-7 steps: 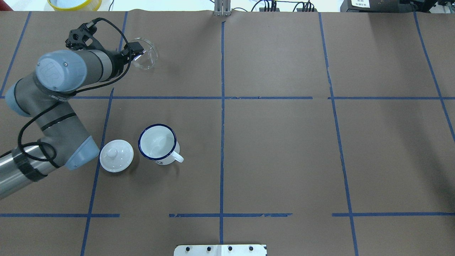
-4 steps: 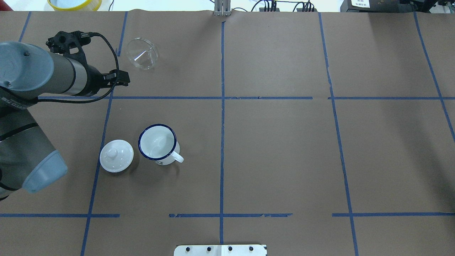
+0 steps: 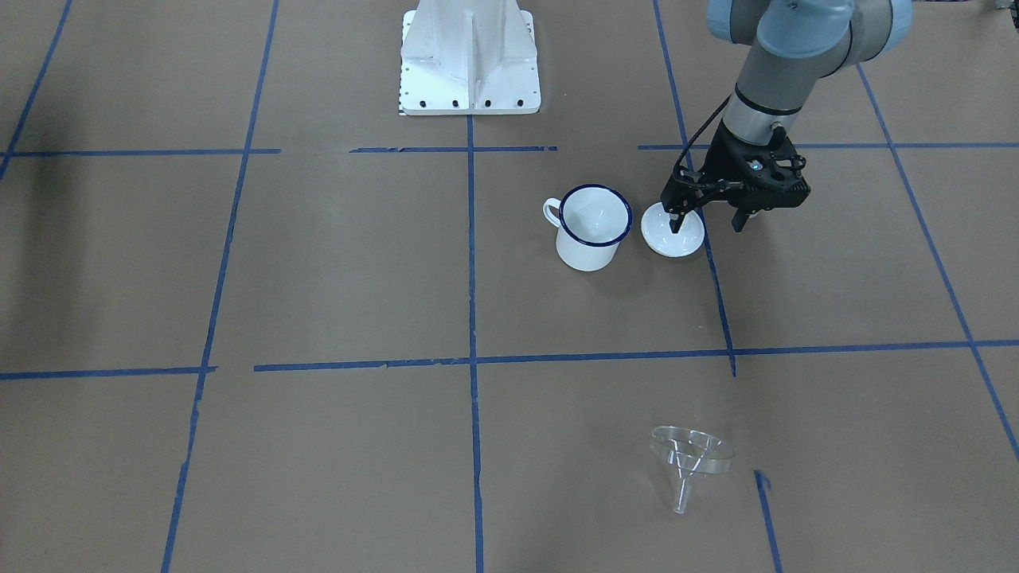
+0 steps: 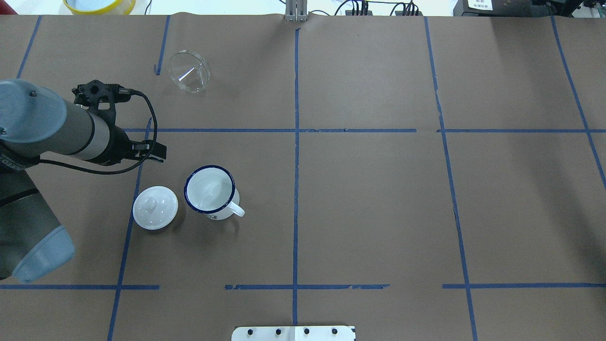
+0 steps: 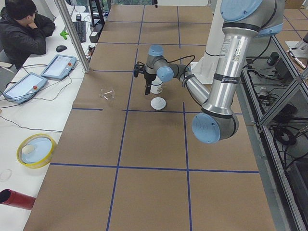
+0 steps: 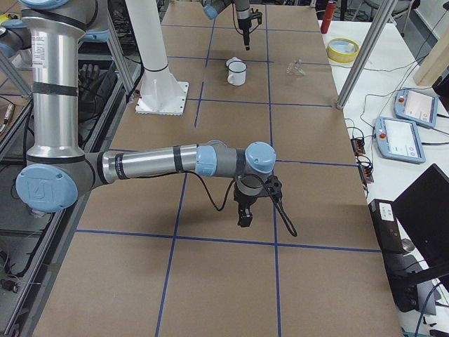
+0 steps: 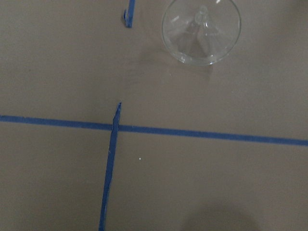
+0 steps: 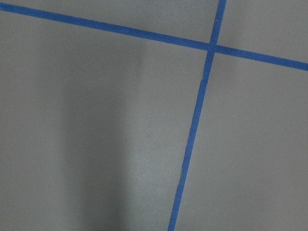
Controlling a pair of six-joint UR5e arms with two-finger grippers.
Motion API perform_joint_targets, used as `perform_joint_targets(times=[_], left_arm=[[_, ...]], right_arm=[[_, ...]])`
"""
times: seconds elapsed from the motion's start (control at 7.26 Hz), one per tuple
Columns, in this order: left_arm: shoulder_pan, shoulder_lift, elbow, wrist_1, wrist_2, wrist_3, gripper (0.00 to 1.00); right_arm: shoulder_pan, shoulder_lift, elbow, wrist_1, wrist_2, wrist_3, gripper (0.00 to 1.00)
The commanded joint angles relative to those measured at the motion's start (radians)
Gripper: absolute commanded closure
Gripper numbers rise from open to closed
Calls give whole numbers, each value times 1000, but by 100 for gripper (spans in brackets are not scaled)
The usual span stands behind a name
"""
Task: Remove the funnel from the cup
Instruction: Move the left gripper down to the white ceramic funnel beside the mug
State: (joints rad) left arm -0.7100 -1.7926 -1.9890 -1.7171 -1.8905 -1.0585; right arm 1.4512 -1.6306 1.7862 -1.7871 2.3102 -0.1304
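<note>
Seen from overhead, the left arm [image 4: 57, 128] comes in at nine o'clock. The left gripper [image 3: 706, 224] hangs above the brown-papered table [image 4: 369, 199], at about ten o'clock of the mug. From across the table its two fingers stand spread apart with nothing between them.

The round white knobbed lid [image 4: 155, 207] sits flat on the paper at nine o'clock of the mug. It is just beside the mug, with a thin gap between them.

The clear plastic funnel [image 4: 189, 71] is out of the mug. It lies tipped on its side on the paper, at roughly twelve o'clock of the mug and well apart from it, near the table's far edge. In the left wrist camera it shows toward one o'clock, with a short scrap of blue tape [image 7: 128, 14] near it at nine o'clock.

The white enamel mug [image 4: 210, 192], dark blue at the rim, stands upright with its small loop handle at four o'clock.

The right gripper [image 6: 245, 219] shows only from the table's right end. There it points down over the paper, close above a blue line. I cannot tell whether its fingers are apart or together. Its wrist camera shows only brown paper and crossing blue lines.
</note>
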Motion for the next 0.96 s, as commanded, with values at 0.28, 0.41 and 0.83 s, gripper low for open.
perform_joint_targets(times=[0.28,0.41,0.83], left_arm=[[78,85,48,-100,-7,2,0],[104,85,71,-148,-7,-36,0],[141,85,73,-173,-7,-74,0]], right_arm=[[0,0,-1,0,0,0,0],[0,0,1,0,0,0,0],[0,0,1,0,0,0,0]])
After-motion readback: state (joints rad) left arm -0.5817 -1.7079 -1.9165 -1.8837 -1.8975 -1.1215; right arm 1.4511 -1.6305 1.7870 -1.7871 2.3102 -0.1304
